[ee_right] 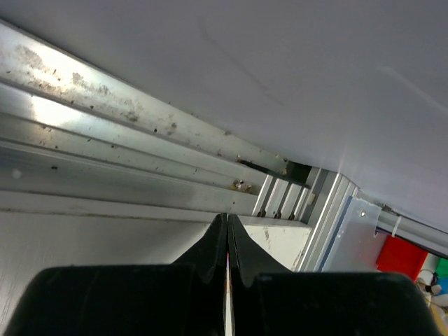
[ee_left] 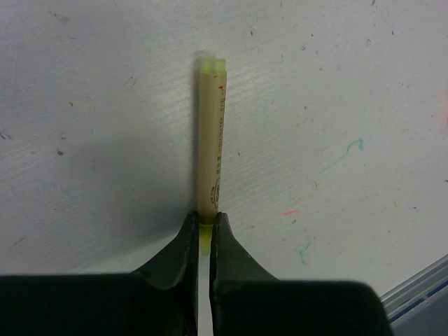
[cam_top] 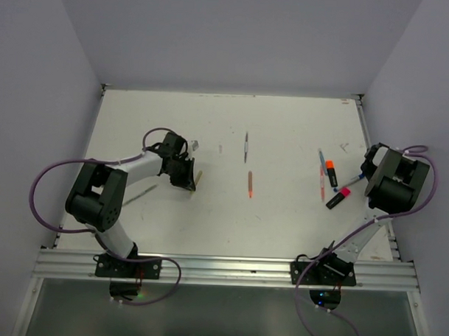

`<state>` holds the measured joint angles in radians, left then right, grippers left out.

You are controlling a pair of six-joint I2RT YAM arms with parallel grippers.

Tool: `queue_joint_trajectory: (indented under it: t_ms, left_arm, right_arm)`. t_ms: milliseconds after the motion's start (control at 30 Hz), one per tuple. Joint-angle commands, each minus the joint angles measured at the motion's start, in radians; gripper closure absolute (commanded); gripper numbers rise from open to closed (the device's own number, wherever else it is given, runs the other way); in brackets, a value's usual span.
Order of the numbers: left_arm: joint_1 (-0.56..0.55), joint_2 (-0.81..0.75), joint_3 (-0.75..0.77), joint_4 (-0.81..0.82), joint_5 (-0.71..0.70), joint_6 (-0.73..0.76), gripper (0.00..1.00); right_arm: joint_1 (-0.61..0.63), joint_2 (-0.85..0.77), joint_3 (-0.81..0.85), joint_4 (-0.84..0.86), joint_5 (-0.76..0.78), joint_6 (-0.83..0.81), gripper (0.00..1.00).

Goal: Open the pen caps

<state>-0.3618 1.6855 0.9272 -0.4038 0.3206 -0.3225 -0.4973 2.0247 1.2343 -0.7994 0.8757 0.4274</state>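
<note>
Top external: high, behind the arm bases, looking down on the whole white tabletop point(cam_top: 285, 133). Left wrist: very close, facing down at tabletop and beige plastic pen barrel point(ee_left: 211, 140), shared with top view's left side. Right wrist: close, angled down at ridged aluminium rail point(ee_right: 105, 140) and grey wall point(ee_right: 280, 49).

Across the left wrist view, flat white table top point(ee_left: 84, 91): matt, a little rough, dotted with tiny specks and faint coloured pen marks. In the middle, thin cream plastic pen point(ee_left: 211, 140): smooth, slightly shiny. At the bottom, black plastic left gripper point(ee_left: 204, 225): smooth, dull shine. Upper left of the right wrist view, long silver metal rails point(ee_right: 105, 133): shiny, scuffed, spotted.
</note>
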Motion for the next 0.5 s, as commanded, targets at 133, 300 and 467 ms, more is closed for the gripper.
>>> queue_joint_trajectory:
  t_ms: [133, 300, 467]
  left_arm:
    - [0.006, -0.024, -0.011, 0.014, 0.012, -0.006, 1.00]
    - [0.007, -0.043, -0.019, 0.016, 0.009, -0.003, 1.00]
    - [0.007, -0.061, -0.037, 0.028, 0.009, -0.006, 1.00]
  right_arm:
    - [0.025, -0.086, -0.030, 0.006, -0.035, -0.010, 1.00]
    - [0.100, -0.073, -0.030, -0.050, -0.037, -0.003, 1.00]
    - [0.132, -0.110, -0.053, -0.069, -0.049, 0.020, 1.00]
